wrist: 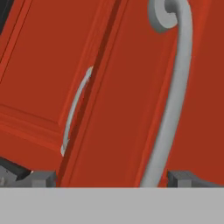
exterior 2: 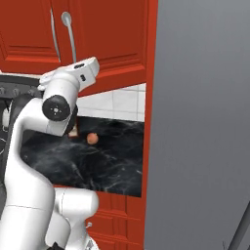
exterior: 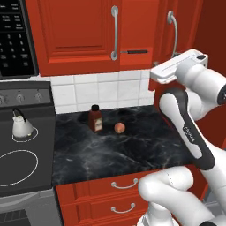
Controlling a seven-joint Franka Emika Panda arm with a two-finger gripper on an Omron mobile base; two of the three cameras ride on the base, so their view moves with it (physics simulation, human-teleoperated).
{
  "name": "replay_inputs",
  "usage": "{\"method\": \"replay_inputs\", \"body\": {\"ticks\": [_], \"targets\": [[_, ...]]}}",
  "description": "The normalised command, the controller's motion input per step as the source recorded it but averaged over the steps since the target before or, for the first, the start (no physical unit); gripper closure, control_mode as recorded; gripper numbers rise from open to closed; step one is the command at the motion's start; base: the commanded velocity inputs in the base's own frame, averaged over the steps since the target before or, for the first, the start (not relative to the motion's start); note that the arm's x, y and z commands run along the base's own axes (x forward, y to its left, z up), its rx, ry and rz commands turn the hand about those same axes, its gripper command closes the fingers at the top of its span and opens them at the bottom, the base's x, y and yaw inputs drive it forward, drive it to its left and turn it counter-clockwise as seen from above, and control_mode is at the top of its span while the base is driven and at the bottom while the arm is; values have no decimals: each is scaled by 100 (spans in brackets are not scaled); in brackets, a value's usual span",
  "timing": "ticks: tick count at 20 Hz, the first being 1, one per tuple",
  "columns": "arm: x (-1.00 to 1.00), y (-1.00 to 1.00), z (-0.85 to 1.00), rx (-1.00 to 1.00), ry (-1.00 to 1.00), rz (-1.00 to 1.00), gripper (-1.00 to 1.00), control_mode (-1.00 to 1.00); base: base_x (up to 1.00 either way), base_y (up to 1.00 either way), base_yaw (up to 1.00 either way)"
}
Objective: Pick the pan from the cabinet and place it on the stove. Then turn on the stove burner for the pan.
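silver door handle [wrist: 175, 100] of the cabinet [wrist: 127, 109] is seen just ahead of the wide-open, empty end effector [wrist: 111, 177], its long axis running between the fingertips.

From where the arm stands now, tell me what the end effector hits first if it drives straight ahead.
Most likely the cabinet: its red door face lies dead ahead of the open end effector, with the handle just right of centre. Depth is unclear, so the handle might be met first.
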Motion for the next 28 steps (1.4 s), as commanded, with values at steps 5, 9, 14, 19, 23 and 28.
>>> {"method": "replay_inputs", "body": {"ticks": [5, 9, 14, 19, 23, 28], "targets": [[-54, 37, 6, -4, -12, 0, -100, -100, 0, 0, 0], [-23, 20, 9, -5, -7, -1, -100, -100, 0, 0, 0], [-10, 7, 4, -6, -4, -5, -100, -100, 0, 0, 0], [1, -8, 0, -3, 3, -5, -100, -100, 0, 0, 0], [0, -38, 0, 0, 3, -4, -100, -100, 0, 0, 0], [-11, -30, 0, 0, 0, -3, -100, -100, 0, 0, 0]]}}
